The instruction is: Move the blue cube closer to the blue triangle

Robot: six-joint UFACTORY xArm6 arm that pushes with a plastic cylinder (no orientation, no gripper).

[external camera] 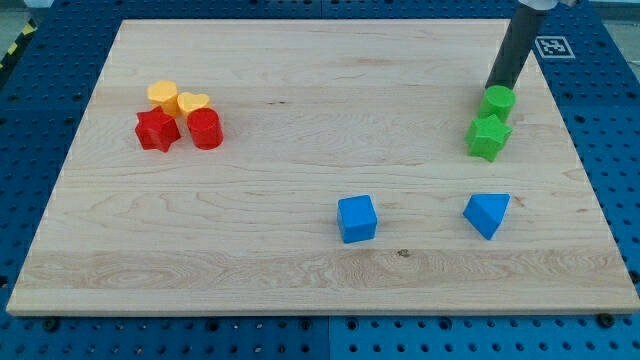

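The blue cube [357,219] sits on the wooden board at the view's lower middle. The blue triangle [487,213] lies to its right, about a block's width or two apart from it. My tip [493,88] is at the view's upper right, just above the green cylinder-like block [498,102] and touching or nearly touching it. The tip is far from both blue blocks.
A green star [488,136] lies just below the green cylinder. At the view's left is a cluster: two yellow blocks [163,95] [192,103], a red star [157,130] and a red cylinder [205,129]. The wooden board [300,80] sits on a blue pegboard.
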